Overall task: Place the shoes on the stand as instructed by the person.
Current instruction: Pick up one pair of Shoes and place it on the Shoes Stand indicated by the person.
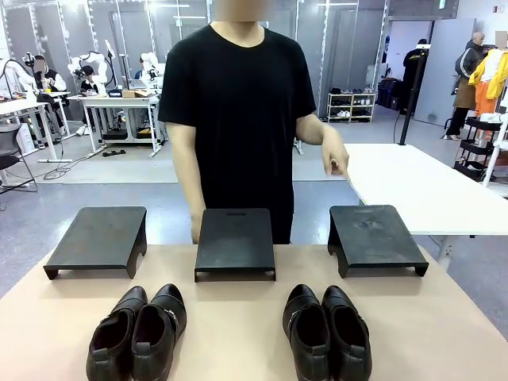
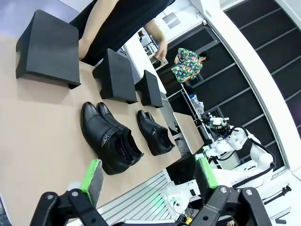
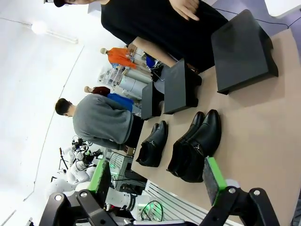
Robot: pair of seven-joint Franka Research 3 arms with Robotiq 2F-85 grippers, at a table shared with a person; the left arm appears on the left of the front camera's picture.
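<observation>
Two pairs of glossy black shoes stand on the tan table near my side, the left pair (image 1: 136, 333) and the right pair (image 1: 327, 332). Beyond them is a row of three black stands, left (image 1: 95, 238), middle (image 1: 235, 242) and right (image 1: 373, 236). The person (image 1: 238, 103) in a black T-shirt stands behind the middle stand, with one hand (image 1: 335, 159) held out above the right stand. My left gripper (image 2: 149, 174) hangs open above the table's near edge, short of the left pair (image 2: 110, 139). My right gripper (image 3: 157, 175) is open too, short of the right pair (image 3: 197, 141).
A white table (image 1: 429, 190) stands behind the right stand. Other desks, people and shelves are far off in the room. Bare tan tabletop (image 1: 230, 333) lies between the two pairs and between the shoes and the stands.
</observation>
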